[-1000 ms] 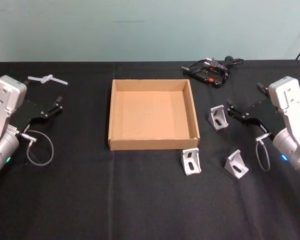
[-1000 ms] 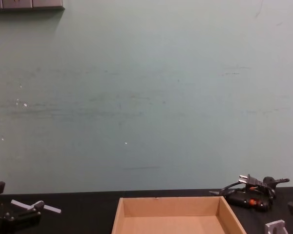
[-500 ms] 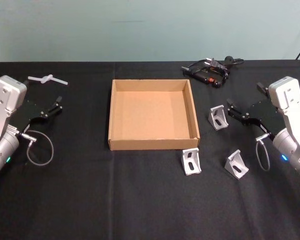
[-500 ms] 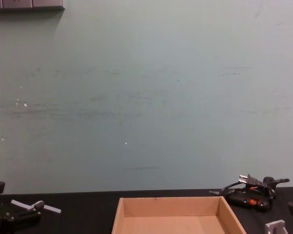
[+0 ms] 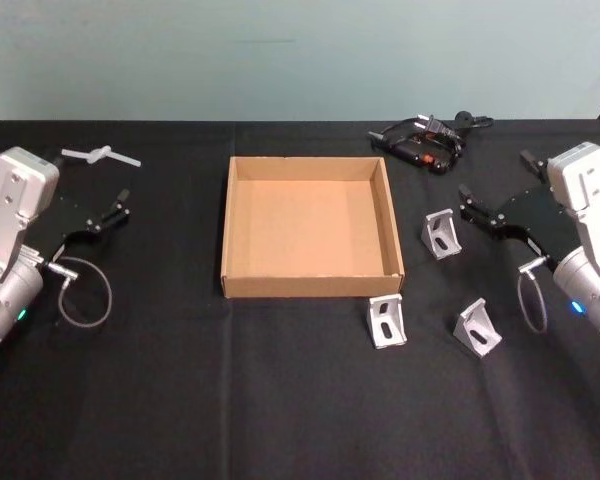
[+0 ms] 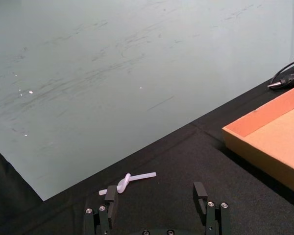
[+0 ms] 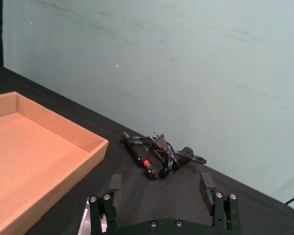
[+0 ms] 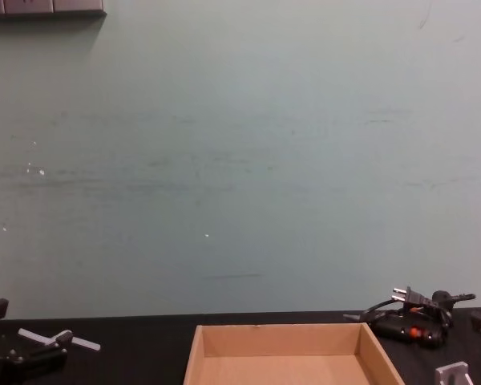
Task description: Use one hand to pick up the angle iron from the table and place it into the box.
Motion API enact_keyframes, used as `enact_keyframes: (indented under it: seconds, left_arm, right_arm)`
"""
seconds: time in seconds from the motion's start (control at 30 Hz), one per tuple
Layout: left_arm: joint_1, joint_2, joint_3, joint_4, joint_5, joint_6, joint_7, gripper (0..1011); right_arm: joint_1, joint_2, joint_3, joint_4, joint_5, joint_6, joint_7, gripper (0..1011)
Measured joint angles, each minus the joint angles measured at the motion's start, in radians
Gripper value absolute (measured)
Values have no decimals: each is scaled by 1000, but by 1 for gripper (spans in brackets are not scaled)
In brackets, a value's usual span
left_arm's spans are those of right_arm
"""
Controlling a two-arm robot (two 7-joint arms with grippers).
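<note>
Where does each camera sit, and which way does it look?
Head: high, looking down on table, box, left gripper, right gripper.
Chest: low, facing the wall; both grippers' tips at lower corners.
Left wrist: behind its open fingers, facing white piece.
Right wrist: behind its open fingers, facing black tool.
All four share the box.

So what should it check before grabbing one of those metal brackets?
1. Tan cardboard box empty, room inside: ok.
2. Right end effector open: ok.
3. Nearest silver metal angle iron standing free on the black table: ok.
4. Right end effector around that angle iron: not ok, it is beside it.
5. Left end effector parked at the table's left, away from the box: ok.
6. Black corded tool off the path to the box: ok.
</note>
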State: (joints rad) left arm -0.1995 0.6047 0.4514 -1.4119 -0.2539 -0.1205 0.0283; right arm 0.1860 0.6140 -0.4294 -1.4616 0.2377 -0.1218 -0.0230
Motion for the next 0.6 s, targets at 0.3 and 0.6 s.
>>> enact_keyframes:
  seconds: [0.3,0.6]
  left_arm:
    - [0,0,0,0,0,0,0,1005]
    - [0,0,0,0,0,0,0,1005]
  right_arm:
    - [-87,33,50,-90,55,78,40,1000]
    - [-113,44,82,-187,150,284,113,1000]
